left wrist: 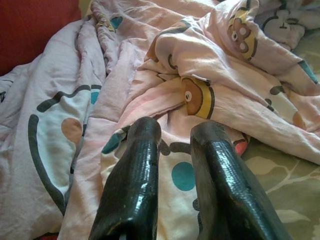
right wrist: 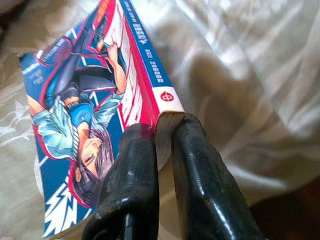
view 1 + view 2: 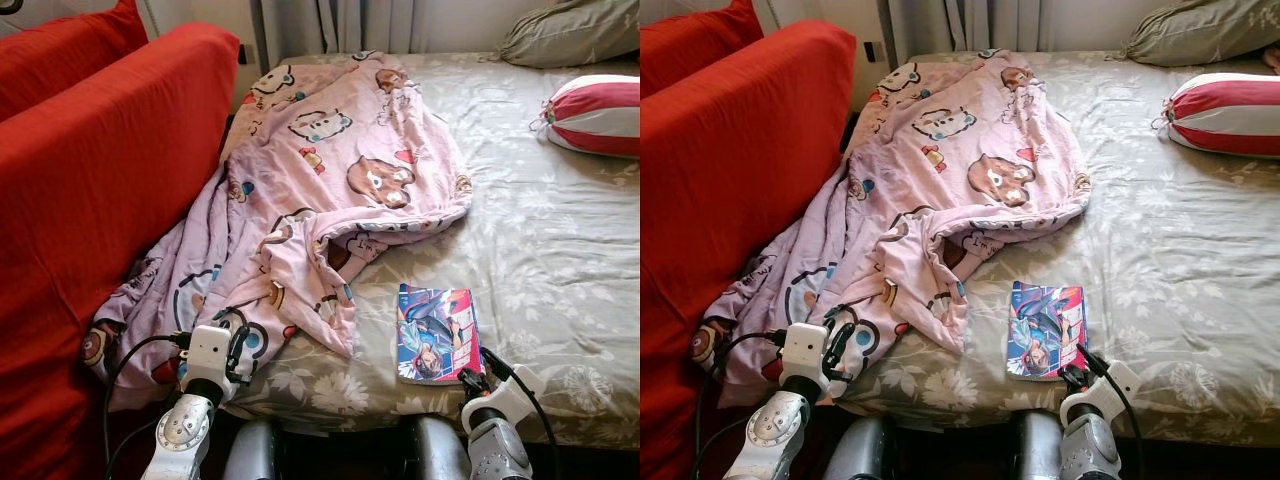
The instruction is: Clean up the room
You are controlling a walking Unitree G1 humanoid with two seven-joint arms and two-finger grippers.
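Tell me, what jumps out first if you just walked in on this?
A rumpled pink cartoon blanket sprawls over the bed's left side, spilling against a bright red sofa. Near the bed's front edge lies a colourful comic book, its corner pinched by the right gripper. A red-and-white striped cushion sits far right.

Tool fingers clamped on comic book corner, over bedsheet

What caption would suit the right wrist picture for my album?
Right gripper pinching the corner of a comic book lying on the floral bedsheet.
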